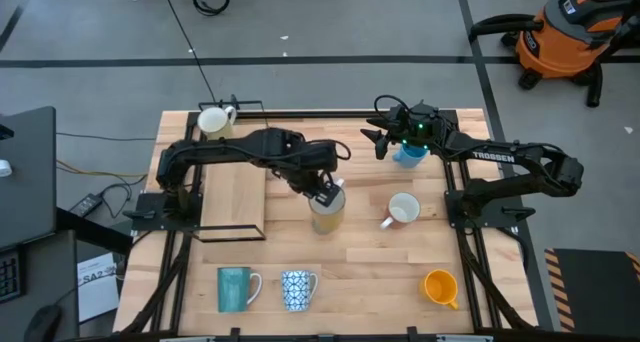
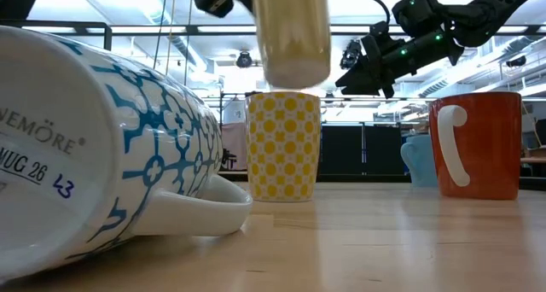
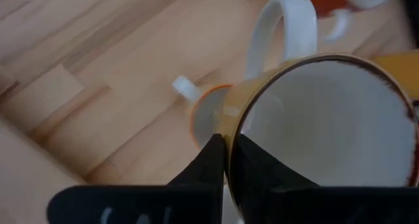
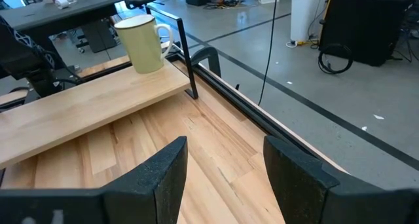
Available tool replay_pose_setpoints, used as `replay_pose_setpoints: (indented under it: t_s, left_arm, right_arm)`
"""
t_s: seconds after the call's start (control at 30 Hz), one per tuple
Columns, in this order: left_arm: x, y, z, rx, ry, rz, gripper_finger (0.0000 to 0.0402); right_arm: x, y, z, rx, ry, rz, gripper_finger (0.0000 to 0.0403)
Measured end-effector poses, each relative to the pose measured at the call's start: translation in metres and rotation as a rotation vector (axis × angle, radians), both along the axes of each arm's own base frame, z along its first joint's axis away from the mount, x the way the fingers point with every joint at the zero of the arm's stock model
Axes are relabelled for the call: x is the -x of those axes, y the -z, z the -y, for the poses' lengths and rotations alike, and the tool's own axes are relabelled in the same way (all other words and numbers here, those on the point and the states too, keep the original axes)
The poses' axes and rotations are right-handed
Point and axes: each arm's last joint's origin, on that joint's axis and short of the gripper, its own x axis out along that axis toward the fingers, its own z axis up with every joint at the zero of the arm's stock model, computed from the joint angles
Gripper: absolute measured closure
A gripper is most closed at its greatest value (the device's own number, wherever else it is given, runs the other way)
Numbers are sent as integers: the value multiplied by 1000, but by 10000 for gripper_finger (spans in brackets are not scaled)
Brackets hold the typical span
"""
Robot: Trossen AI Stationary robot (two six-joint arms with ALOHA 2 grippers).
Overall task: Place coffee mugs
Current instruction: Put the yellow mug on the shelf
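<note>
Nearest the front edge stand the teal mug, the blue-and-white patterned mug and the orange mug. Mid-table, the left gripper pinches the yellow mug's rim. Farther back, the right gripper hovers open beside the light blue mug.

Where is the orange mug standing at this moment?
In the high view, the orange mug stands at the table's front right corner, below the red mug and right of the blue-and-white patterned mug.
</note>
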Motion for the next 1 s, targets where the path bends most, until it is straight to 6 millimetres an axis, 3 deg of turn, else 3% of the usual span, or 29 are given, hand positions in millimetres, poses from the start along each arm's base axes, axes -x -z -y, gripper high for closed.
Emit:
replay_pose_setpoints:
  t_s: [0.17, 0.37, 0.6, 1.0]
  left_arm:
    - [11, -32, -13, -40, 49, 49, 375]
    - [35, -59, -42, -150, 116, 23, 376]
    - [60, -71, -88, -249, 168, 25, 376]
    - [103, -76, -166, -365, 94, -34, 376]
  right_arm:
    - [0, 0, 0, 0, 0, 0, 196]
    - [0, 0, 0, 0, 0, 0, 196]
    - [0, 0, 0, -1, 0, -2, 196]
    - [0, 1, 0, -4, 0, -7, 196]
